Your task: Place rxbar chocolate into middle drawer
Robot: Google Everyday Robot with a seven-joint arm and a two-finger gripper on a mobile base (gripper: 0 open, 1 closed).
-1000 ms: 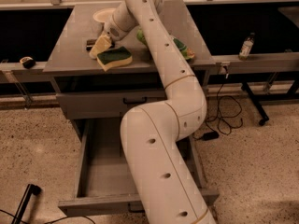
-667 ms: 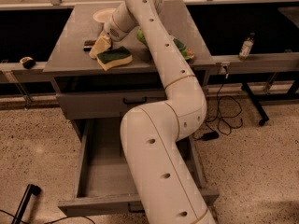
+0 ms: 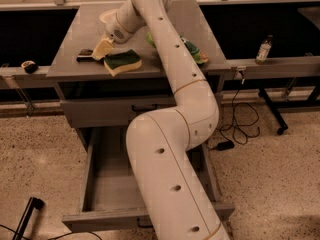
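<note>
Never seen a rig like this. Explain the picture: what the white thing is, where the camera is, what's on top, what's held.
The big white tube is the robot's single arm, jointed like an elbow. There is one picture, looking down along that arm; where the camera is mounted cannot be told. At the arm's far end is the tool, its grasping part, lowered to the grey cabinet top. It sits at the right end of a small dark bar, the rxbar chocolate; whether it grips the bar cannot be seen. Beside it lies a green-topped yellow sponge, and a green snack bag peeks from behind the arm. Below, the upper drawer is closed and the middle drawer is pulled open.
</note>
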